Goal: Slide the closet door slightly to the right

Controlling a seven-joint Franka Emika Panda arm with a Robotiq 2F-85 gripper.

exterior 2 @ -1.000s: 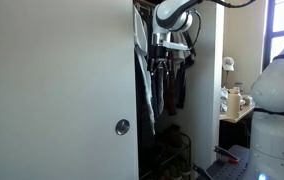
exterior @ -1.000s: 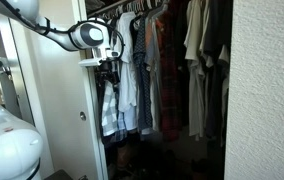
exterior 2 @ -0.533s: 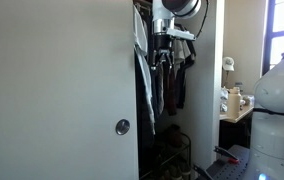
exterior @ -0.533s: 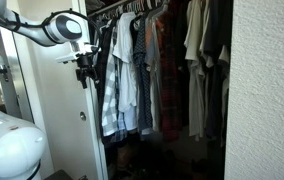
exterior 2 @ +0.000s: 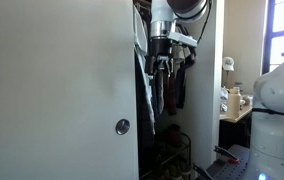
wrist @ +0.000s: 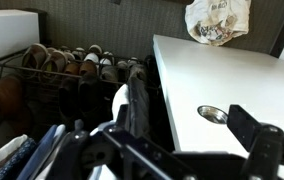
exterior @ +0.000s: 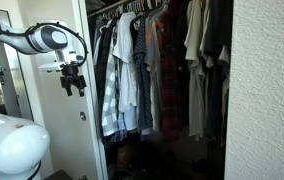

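Observation:
The closet door [exterior: 64,140] is a tall plain white panel with a small round silver pull [exterior: 81,116] low near its edge. It fills the left of an exterior view [exterior 2: 52,80], where the pull [exterior 2: 122,127] also shows. In the wrist view the door [wrist: 242,85] lies at the right with the pull [wrist: 213,114] near its edge. My gripper [exterior: 73,82] hangs in front of the door's face near its open edge, well above the pull. It also shows in an exterior view [exterior 2: 159,62] and in the wrist view [wrist: 172,150]. It is open and empty.
Shirts and jackets [exterior: 142,70] hang on a rail inside the open closet. A wire rack of shoes [wrist: 67,62] stands on the closet floor. A rough-textured wall [exterior: 267,90] bounds the closet's far side. The robot's white base [exterior 2: 277,120] stands nearby.
My gripper has moved away from the hanging clothes and across to the front of the door panel, a little lower. The door has not visibly moved.

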